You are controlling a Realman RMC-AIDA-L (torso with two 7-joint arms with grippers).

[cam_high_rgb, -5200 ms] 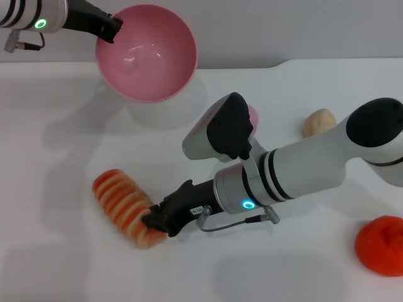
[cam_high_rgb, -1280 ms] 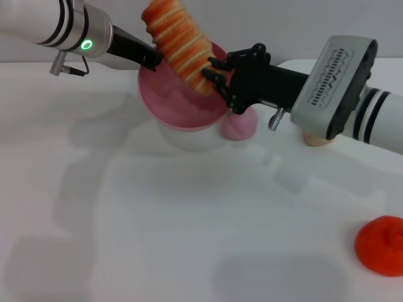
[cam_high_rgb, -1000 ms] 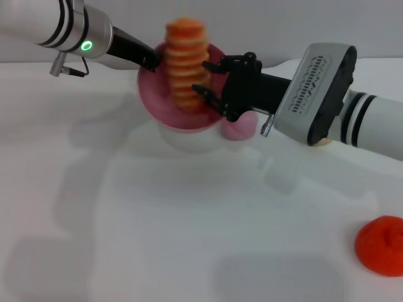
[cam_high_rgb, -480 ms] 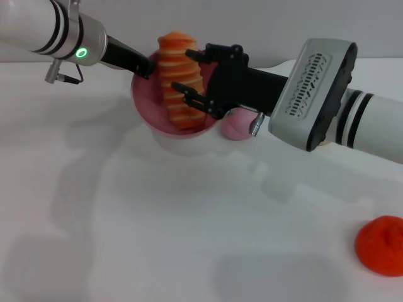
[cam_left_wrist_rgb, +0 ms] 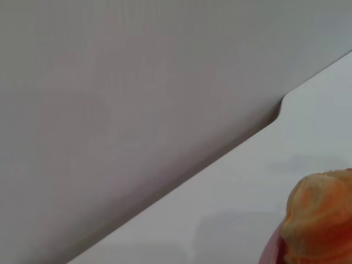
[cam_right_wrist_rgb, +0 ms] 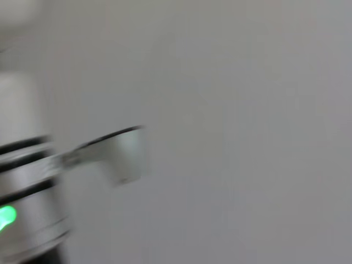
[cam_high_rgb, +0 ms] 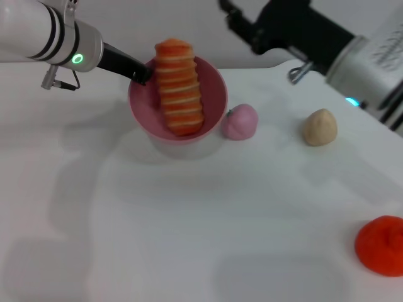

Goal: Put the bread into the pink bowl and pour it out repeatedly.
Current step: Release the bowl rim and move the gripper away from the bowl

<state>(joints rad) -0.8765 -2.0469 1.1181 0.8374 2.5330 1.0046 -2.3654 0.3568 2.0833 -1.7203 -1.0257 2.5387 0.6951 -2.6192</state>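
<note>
The bread [cam_high_rgb: 179,88] stands on end inside the pink bowl [cam_high_rgb: 211,85], its top poking above the rim, toward the far edge of the white worktop [cam_high_rgb: 189,239]. The left gripper [cam_high_rgb: 141,74] is clamped on the bowl's left rim. The right gripper [cam_high_rgb: 242,19] is raised above the far edge, well apart from the bowl; its fingers are partly open.

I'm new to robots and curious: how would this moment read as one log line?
bread: standing in pink bowl | left gripper: gripping bowl rim | right gripper: raised behind bowl, empty
</note>
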